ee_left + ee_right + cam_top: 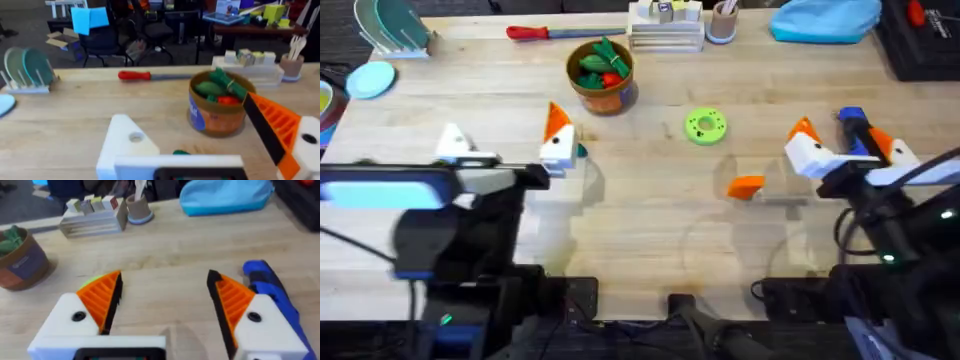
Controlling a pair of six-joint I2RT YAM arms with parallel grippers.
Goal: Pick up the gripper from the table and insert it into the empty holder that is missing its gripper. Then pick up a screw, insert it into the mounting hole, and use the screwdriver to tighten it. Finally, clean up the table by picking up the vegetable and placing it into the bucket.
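Nothing done yet, judging by layout.
- Gripper loose on table, right of bucket and nearer arm bases, past green ring.
- Holder bare, screw hole empty, left of bucket.
- Left claw spread wide, holding nothing.
- Right claw wide, empty, far right of bucket; screwdriver just beside one finger, ungripped.
- Probable vegetable on table, just bases-side of bucket.
- No screw made out.
- Left: insert, screw, tighten, tidy.
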